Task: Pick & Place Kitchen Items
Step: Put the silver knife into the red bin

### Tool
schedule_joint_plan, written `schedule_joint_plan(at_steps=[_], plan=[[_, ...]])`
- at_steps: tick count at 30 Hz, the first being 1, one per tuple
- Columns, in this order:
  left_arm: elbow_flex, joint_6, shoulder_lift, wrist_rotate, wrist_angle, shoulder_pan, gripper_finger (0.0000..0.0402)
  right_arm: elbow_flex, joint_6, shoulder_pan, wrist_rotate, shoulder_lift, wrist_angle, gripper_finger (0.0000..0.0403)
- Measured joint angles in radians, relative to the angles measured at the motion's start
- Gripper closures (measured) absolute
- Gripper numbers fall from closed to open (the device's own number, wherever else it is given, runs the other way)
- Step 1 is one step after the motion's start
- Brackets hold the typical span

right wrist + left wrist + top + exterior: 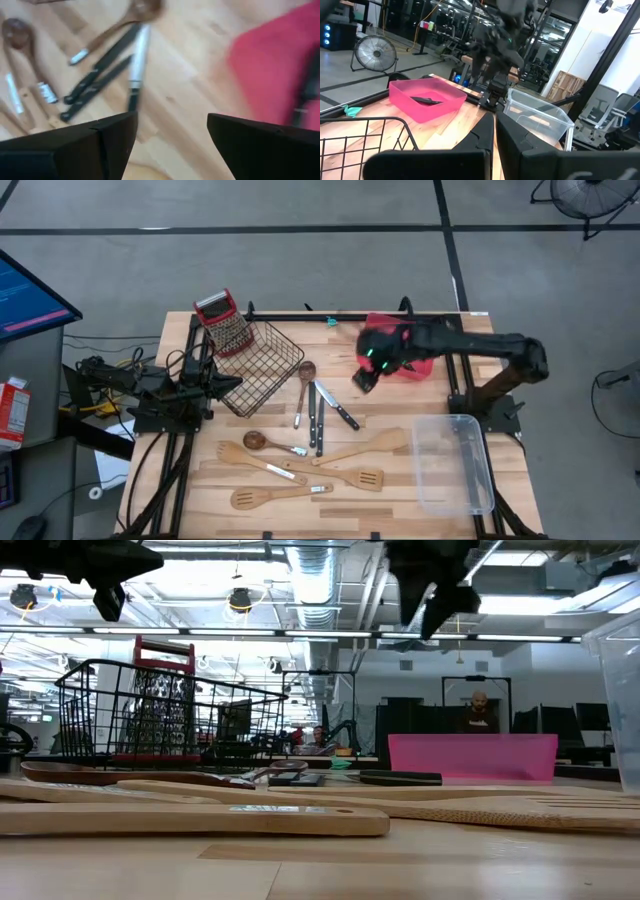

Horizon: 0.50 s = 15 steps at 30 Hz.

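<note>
Several utensils lie flat on the wooden table: a dark-bowled spoon, three black-handled knives, and pale wooden spatulas and spoons. My right gripper is open and empty. It hangs in the air beside the red tray, above the knives. A dark utensil lies in the tray. My left gripper is shut and empty, waiting in the air at the near corner of the wire basket.
The black wire basket holds a red-handled grater at the far left. A clear plastic bin stands at the near right. Bare table lies between the tray and the bin. A person shows in the room beyond.
</note>
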Motion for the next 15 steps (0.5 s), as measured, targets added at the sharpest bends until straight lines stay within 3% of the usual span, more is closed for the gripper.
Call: schedule_joint_plan(at_steps=[7,15], plan=[[0.0,0.009,0.0,0.0,0.002,0.0,0.0399,-0.003,0.019,0.143,0.022,0.19,0.077,0.0148],[0.0,-0.002,0.0,0.0,0.005,0.0,0.0399,-0.003,-0.059,0.187,0.02,0.41,0.193,0.0148]])
